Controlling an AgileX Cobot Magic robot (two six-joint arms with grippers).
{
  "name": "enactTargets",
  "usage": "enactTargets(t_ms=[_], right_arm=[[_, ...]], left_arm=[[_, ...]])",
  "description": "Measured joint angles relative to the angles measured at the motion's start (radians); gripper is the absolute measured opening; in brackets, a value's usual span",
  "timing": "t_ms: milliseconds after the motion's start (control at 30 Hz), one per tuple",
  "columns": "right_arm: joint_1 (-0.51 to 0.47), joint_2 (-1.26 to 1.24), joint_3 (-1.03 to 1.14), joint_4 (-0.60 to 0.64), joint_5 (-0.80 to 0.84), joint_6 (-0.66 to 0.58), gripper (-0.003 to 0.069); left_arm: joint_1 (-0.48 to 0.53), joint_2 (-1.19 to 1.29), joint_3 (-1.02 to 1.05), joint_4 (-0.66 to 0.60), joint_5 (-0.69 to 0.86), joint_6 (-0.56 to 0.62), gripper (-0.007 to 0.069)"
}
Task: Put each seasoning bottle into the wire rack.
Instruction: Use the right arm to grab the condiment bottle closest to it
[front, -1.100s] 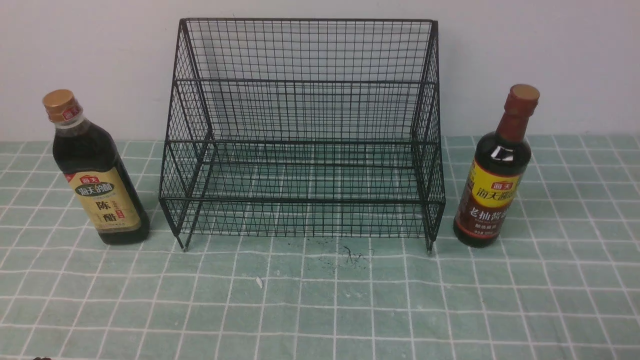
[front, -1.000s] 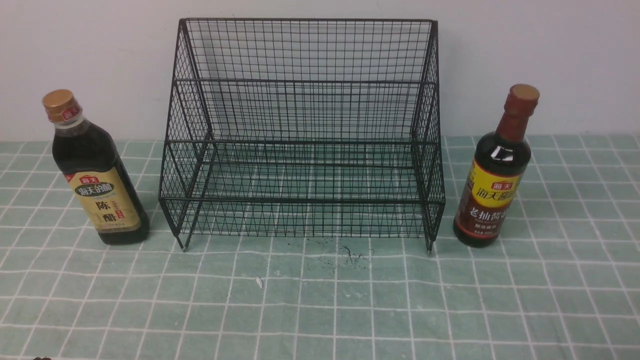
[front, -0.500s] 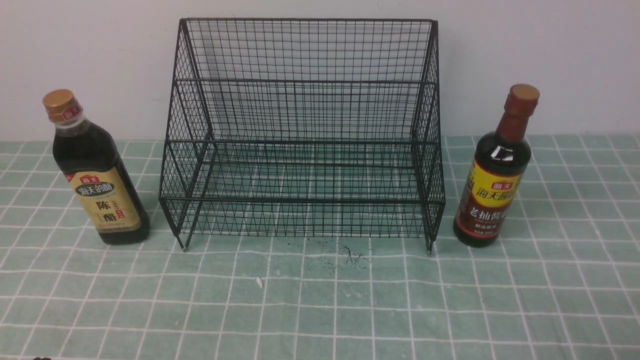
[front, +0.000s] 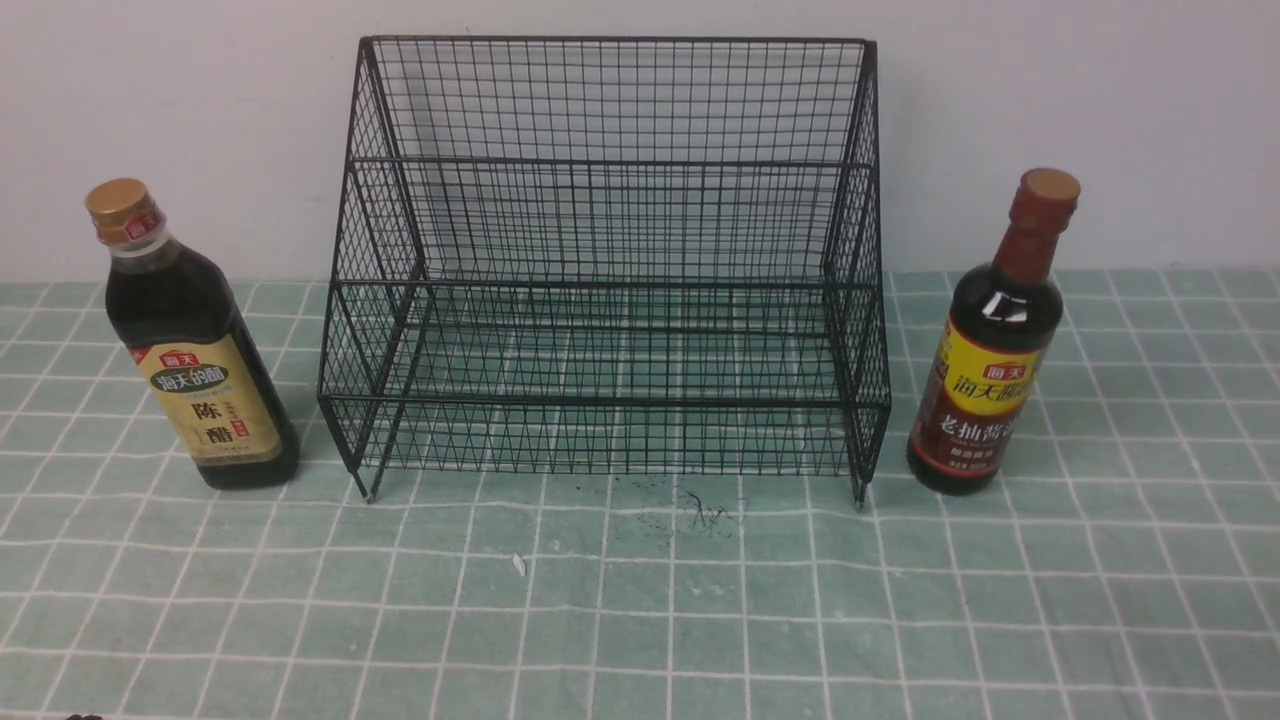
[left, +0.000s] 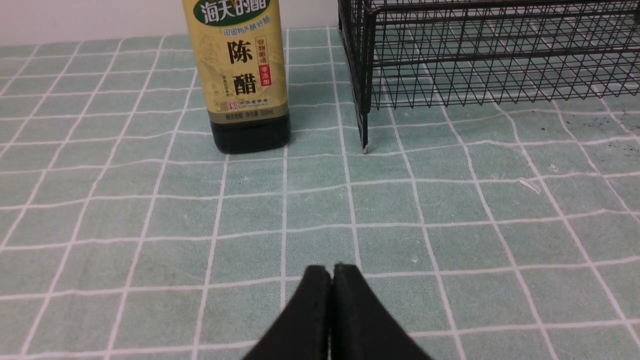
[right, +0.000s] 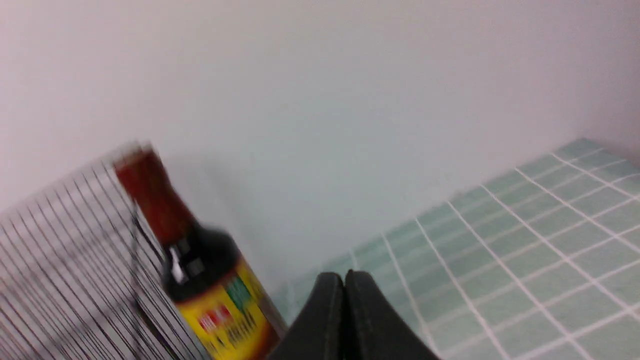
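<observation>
You see a black wire-mesh rack (front: 605, 260) against an off-white wall (front: 1100, 100). The counter (front: 640, 620) under it wears pale green cloth with a white grid, and dark specks (front: 700, 510) mark it just in front of the rack. Left of the rack, the broad bottle (front: 195, 350) is dark, with a gold cap and a tan label bearing a green band. Right of the rack, the slim bottle (front: 985, 350) is dark, with a reddish-brown cap and a yellow-and-maroon label. The left tool (left: 332, 270) and the right tool (right: 344, 276) are black.

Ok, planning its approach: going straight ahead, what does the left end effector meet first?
Likely nothing near: left end effector aims between the tan-label bottle and wire rack; depth unclear.
</observation>
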Motion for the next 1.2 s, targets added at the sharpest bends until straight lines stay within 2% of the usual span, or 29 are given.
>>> enactTargets(t_ms=[133,400,500,600,700,900,1000,1067,1200], right_arm=[[0.0,0.0,0.0,0.186,-0.093,0.004,-0.0018],[0.002,0.0,-0.016,0.291,-0.143,-0.049,-0.0018],[0.019,0.011,-0.12,0.245,-0.025,-0.097,-0.0018],[0.038,0.124,-0.305,0.158,0.132,-0.189,-0.0018],[0.042,0.3,-0.478,0.103,0.295,-0.305,-0.0018],[0.043,0.686,-0.785,0.088,0.555,-0.533,0.0005],[0.043,0.813,-0.881,0.105,0.607,-0.602,0.0048],[0.043,0.949,-0.982,0.157,0.638,-0.693,0.014],[0.05,1.119,-1.105,0.248,0.662,-0.8,0.0314]], left_arm=[[0.0,0.0,0.0,0.0,0.0,0.0,-0.0013],[0.0,0.0,0.0,0.0,0.0,0.0,-0.0013],[0.0,0.0,0.0,0.0,0.0,0.0,-0.0013],[0.0,0.0,0.0,0.0,0.0,0.0,-0.0013],[0.0,0.0,0.0,0.0,0.0,0.0,-0.0013],[0.0,0.0,0.0,0.0,0.0,0.0,-0.0013],[0.0,0.0,0.0,0.0,0.0,0.0,-0.0013],[0.0,0.0,0.0,0.0,0.0,0.0,-0.0013],[0.0,0.0,0.0,0.0,0.0,0.0,-0.0013]])
